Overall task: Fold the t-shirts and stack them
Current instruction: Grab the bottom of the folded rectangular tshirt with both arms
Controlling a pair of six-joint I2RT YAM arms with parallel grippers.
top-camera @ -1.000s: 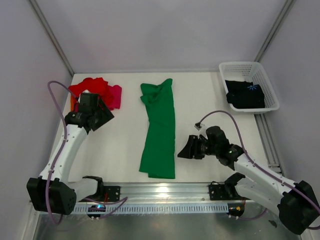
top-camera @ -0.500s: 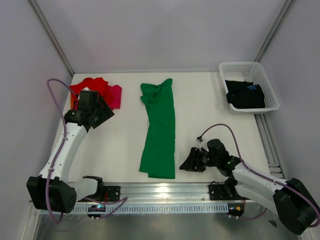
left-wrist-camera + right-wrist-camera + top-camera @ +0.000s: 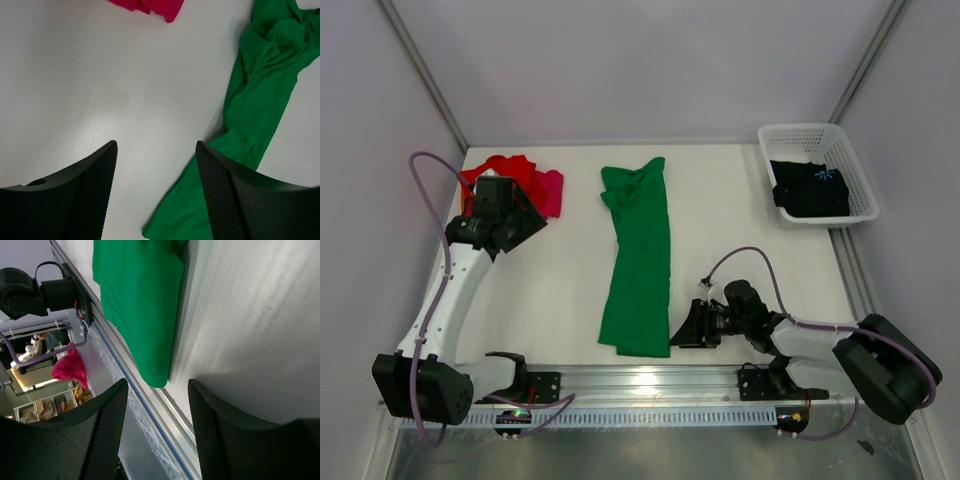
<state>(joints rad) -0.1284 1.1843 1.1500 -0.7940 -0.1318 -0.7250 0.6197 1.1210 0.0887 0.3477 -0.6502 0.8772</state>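
Observation:
A bright green t-shirt (image 3: 640,262) lies in a long narrow strip down the middle of the table, also seen in the left wrist view (image 3: 260,100) and the right wrist view (image 3: 135,300). A red t-shirt (image 3: 498,172) and a magenta-pink one (image 3: 551,192) sit crumpled at the back left. A black t-shirt (image 3: 809,192) lies in the basket. My left gripper (image 3: 524,230) (image 3: 156,150) hovers open beside the red and pink pile. My right gripper (image 3: 686,330) (image 3: 157,385) is open, low by the green shirt's near right corner, holding nothing.
The white lattice basket (image 3: 815,131) stands at the back right corner. A metal rail (image 3: 650,382) runs along the table's near edge, just on the near side of my right gripper. Grey walls close in the table on both sides.
My right arm has swung toward the near edge and leftward, coming down beside the green shirt's near right corner. My left gripper has drifted slightly back toward the red and pink pile.

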